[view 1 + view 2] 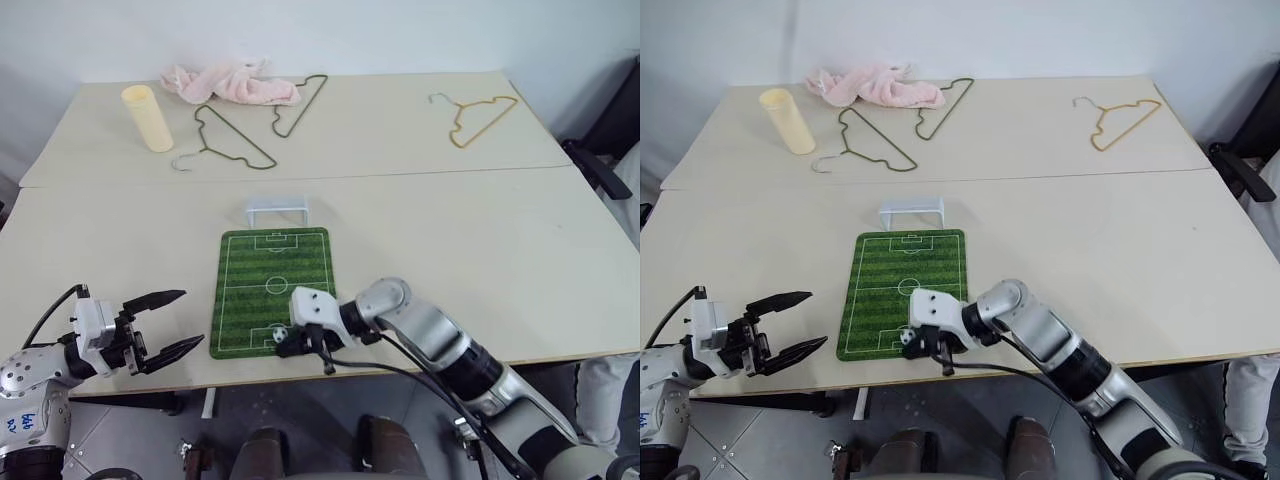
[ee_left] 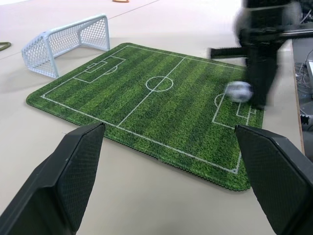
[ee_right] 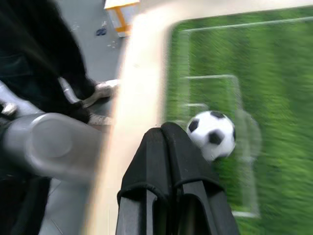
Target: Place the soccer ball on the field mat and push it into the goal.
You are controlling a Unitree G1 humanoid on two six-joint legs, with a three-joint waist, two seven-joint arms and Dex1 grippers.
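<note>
The soccer ball (image 3: 212,134), white with black patches, lies on the field mat (image 1: 275,270) by its near penalty box, also seen as the ball (image 1: 281,336). My right gripper (image 3: 167,128) is shut with nothing held, its fingertips right beside the ball at the mat's near edge; it shows from above as the right gripper (image 1: 290,345). The pale goal (image 1: 278,211) stands just off the mat's far end. My left gripper (image 1: 180,322) hangs open and empty to the left of the mat, facing it.
On the far half of the table lie a pale yellow cylinder (image 1: 148,118), a pink cloth (image 1: 230,83), two dark wire hangers (image 1: 240,140) and a yellow hanger (image 1: 480,115). The table's front edge (image 1: 400,362) runs just under the right gripper.
</note>
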